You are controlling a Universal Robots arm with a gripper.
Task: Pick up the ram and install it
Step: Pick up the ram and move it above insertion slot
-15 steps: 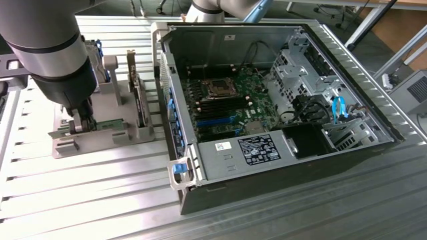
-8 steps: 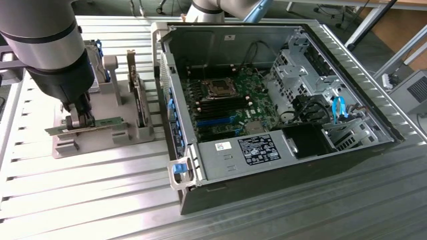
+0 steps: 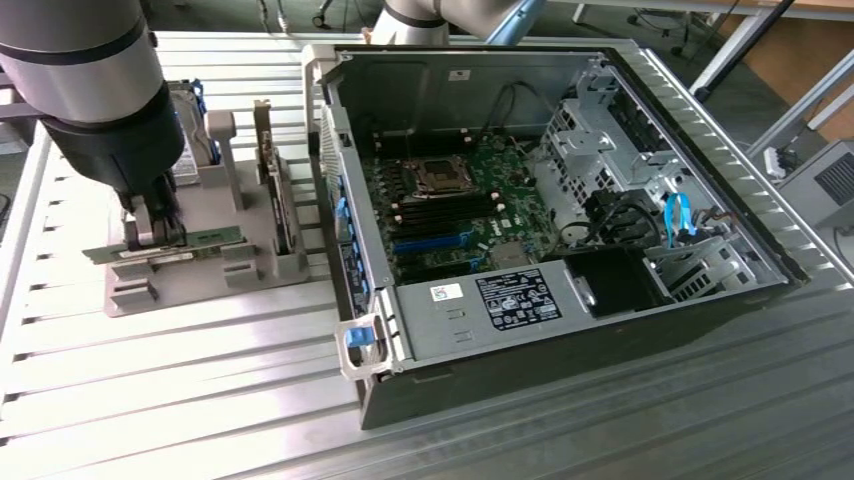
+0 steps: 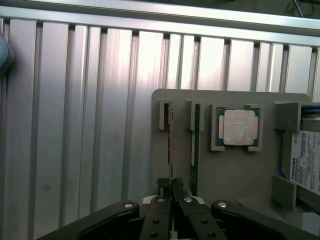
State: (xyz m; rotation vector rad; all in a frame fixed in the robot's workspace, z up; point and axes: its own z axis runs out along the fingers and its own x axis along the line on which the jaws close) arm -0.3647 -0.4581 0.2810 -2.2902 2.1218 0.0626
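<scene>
The gripper is pinching narrow, its black metal fingers closing on the top edge of the ram, a thin green board that is held on edge above its slot in the grey holder. Although the grip is sitting near the middle of a long, slim, hard stick, the stick is likely to be tilting or jamming in the motherboard slot if it is pushed in at a slant, and a smooth edge like this could be slipping between the pads. The second stick is standing just beside it, so a sideways drift is risking a knock. Beyond that, a square silver processor is lying flat in its own matt plastic pocket. The ribbed aluminium table is shining underneath. Farther off, the open sheet-metal computer case is lying on its side, its crowded green motherboard leaving little room for error.
</scene>
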